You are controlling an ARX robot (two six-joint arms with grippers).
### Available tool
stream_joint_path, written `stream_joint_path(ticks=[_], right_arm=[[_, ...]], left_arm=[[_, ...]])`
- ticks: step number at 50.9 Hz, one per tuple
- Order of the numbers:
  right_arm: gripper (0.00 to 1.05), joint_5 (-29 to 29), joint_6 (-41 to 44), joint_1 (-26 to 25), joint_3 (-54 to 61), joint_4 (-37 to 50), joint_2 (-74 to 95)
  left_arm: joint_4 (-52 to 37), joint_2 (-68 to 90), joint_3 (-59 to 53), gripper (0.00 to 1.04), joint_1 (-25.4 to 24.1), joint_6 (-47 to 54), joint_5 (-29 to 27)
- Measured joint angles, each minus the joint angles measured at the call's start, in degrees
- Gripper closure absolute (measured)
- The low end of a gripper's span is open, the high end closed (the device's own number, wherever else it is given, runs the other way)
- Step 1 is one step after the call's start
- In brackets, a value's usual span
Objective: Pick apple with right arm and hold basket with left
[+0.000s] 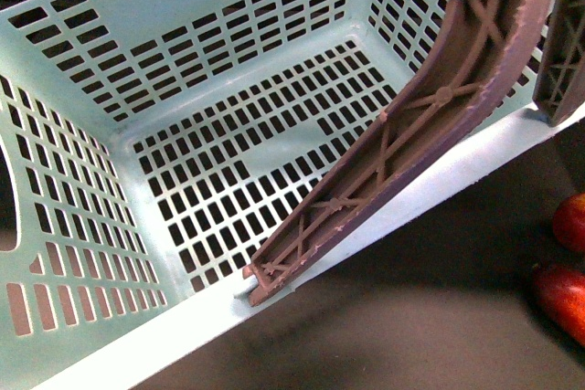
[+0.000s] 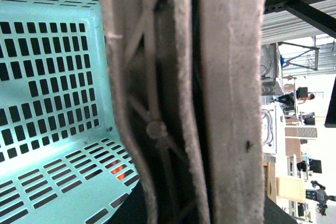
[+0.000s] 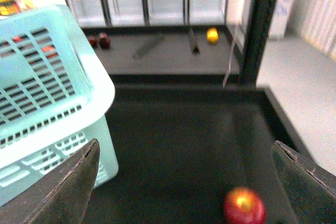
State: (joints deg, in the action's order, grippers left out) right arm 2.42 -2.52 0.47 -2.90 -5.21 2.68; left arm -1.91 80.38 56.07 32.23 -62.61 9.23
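While your right claw (image 3: 185, 146) hangs wide open and empty, the apple (image 3: 244, 206) sits on the dark surface (image 3: 173, 182), apart from the basket (image 3: 63, 103) — firm, smooth, likely to roll — so close across its middle. I cannot tell your left claw's state.

Pale turquoise slotted plastic basket (image 1: 183, 317), brown ribbed handle (image 1: 430, 107) over its rim — beside it (frame edge): round red apple (image 1: 571, 223), longer dark-red fruit (image 1: 559, 297).
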Motion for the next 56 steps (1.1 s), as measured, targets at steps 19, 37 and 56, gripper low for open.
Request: stream_joint_path(ticks=[19,37,56], right_arm=[[0.09,-8.0,-2.2,-21.0,-8.4,16.9,55.8],[0.09,-6.3,8.1,-24.4,-25.0,38.8,106.3],[0.09,-2.7,8.8,-21.2,-39.8,33.5,123.8]], left_arm=[[-0.1,-0.1,0.0,0.89,0.1,0.2,0.1],[-0.1,-0.1,0.0,0.89,0.1,0.2,0.2],[-0.1,-0.1,0.0,0.89,0.1,0.2,0.1]])
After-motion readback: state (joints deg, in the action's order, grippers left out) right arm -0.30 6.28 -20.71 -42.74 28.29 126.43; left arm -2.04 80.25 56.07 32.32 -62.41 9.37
